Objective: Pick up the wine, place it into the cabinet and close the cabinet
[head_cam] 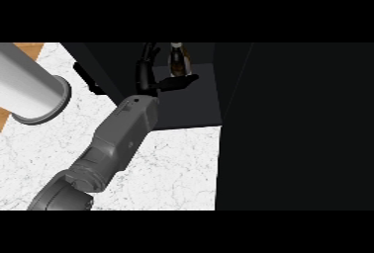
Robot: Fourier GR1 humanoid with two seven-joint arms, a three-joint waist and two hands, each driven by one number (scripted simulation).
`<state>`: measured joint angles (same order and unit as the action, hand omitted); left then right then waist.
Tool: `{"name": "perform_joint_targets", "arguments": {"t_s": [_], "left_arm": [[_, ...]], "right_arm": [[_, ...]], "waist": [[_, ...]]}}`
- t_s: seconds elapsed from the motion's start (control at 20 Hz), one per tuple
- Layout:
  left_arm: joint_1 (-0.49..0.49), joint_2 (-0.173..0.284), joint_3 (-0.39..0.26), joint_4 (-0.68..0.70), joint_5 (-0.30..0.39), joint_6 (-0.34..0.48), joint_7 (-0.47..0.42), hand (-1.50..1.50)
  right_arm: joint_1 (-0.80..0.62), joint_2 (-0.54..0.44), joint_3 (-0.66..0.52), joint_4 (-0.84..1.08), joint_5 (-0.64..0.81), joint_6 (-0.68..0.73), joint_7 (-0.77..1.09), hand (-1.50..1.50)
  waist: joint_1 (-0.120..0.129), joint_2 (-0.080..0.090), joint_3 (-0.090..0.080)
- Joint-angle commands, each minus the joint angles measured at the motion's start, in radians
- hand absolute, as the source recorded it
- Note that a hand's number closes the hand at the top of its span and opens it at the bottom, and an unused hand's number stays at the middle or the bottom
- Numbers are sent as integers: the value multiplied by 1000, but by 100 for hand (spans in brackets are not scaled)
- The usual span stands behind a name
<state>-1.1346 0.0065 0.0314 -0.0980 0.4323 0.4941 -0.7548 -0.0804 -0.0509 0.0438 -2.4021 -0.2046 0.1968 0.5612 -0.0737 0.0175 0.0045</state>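
**Wine bottle at the cabinet opening**

I see one of my arms (116, 143), a grey, smooth, jointed forearm that runs up from the lower edge across the tabletop (175, 163) to the cabinet (190, 99). The tabletop is white stone with fine grey veining. The cabinet is a dark, boxy, matt-black shape, and one tall black panel (292, 128) fills the view to the right of its opening. To the left of the cabinet stands one pale grey cylinder (29, 84) with a flared rim, smooth and glossy, and a sliver of orange wood-toned surface (27, 47) shows behind it.

My hand (157, 79) is black, slender-fingered, and sits inside the cabinet's opening. Its fingers rise straight along the left of the one wine bottle (177, 59), a dark brown, narrow glass shape standing upright in the cabinet, while the thumb reaches across below it. I cannot tell whether the hand grips the bottle or merely rests beside it.
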Motion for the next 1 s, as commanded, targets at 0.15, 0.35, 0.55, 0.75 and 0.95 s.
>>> {"name": "perform_joint_targets", "arguments": {"t_s": [0.15,0.35,0.55,0.75,0.95], "left_arm": [[75,20,33,-5,15,-12,-79,-150],[70,10,40,-1,11,5,-102,-150],[97,29,36,-2,1,-66,-103,-150],[94,19,35,-4,-5,-107,-117,-150],[81,27,22,7,-24,-122,-117,-150]], "right_arm": [[11,-7,9,-74,-25,2,33,-150],[6,-18,-47,-31,-66,14,0,-150],[-2,-9,-30,-25,-49,8,-1,-150],[-15,2,26,-99,-23,-28,69,-150],[42,14,27,-81,-27,-7,13,-150]], "waist": [[5,8,-7],[-3,13,-6],[13,7,-6],[6,6,-7],[-1,8,-6]]}}
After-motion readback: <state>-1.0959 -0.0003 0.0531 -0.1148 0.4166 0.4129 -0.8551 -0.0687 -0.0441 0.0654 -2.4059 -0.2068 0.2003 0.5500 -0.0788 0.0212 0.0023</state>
